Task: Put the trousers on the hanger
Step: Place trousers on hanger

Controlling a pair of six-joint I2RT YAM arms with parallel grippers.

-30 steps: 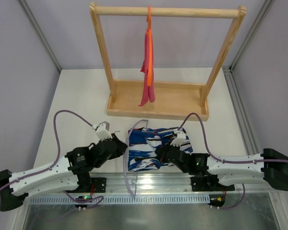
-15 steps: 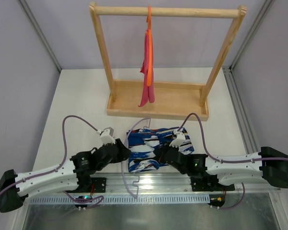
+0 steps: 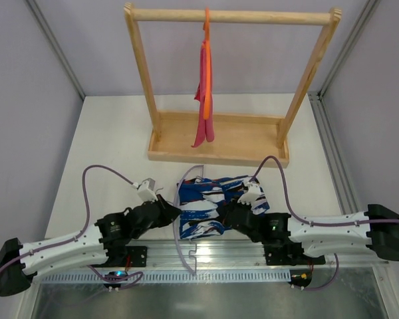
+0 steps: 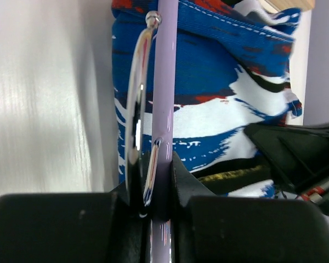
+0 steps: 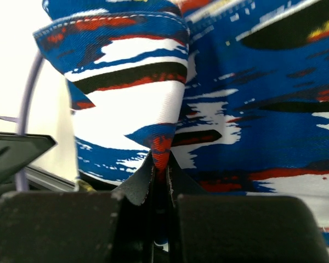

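The trousers [image 3: 209, 199], a blue, white, red and black print, lie bunched on the table between the two arms. The thin lilac hanger [image 3: 178, 236] runs along their left edge, toward the near rail. My left gripper [image 3: 173, 211] is shut on the hanger. In the left wrist view the lilac bar [image 4: 165, 82] and the silver hook [image 4: 136, 109] both pass between the jaws of that gripper [image 4: 153, 175]. My right gripper [image 3: 221, 211] is shut on the trousers. A red and blue fold of the trousers [image 5: 252, 98] is pinched at the tips of this gripper [image 5: 160, 161].
A wooden rack [image 3: 219, 143] stands at the back of the table. An orange hanger with pink cloth [image 3: 205, 86] hangs from its top bar. A metal rail [image 3: 219, 256] carrying the arm bases lines the near edge. Grey walls close in both sides.
My left gripper has slid slightly right and toward me along the hanger and has now shut on it. The right gripper has kept its hold on the trousers.
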